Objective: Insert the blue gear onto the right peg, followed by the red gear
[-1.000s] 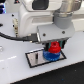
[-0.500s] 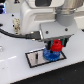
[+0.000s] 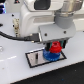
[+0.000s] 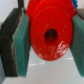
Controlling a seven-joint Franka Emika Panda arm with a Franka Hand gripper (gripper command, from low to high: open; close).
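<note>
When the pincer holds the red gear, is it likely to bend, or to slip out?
The red gear looks like thick moulded plastic, so it probably stays stiff. Its surface shines, so it may be slippery, although the pincer pads press it from both sides. It seems small and probably light. Set on edge, its round shape might roll.

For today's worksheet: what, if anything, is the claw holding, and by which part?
The claw holds the red gear, its pads clamped on opposite sides of the hub.

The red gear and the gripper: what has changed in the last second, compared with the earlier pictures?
Little visibly changed. The gripper still holds the red gear between its fingers, just above the blue gear; it has come down a little. The blue gear stayed on the white plate.
</note>
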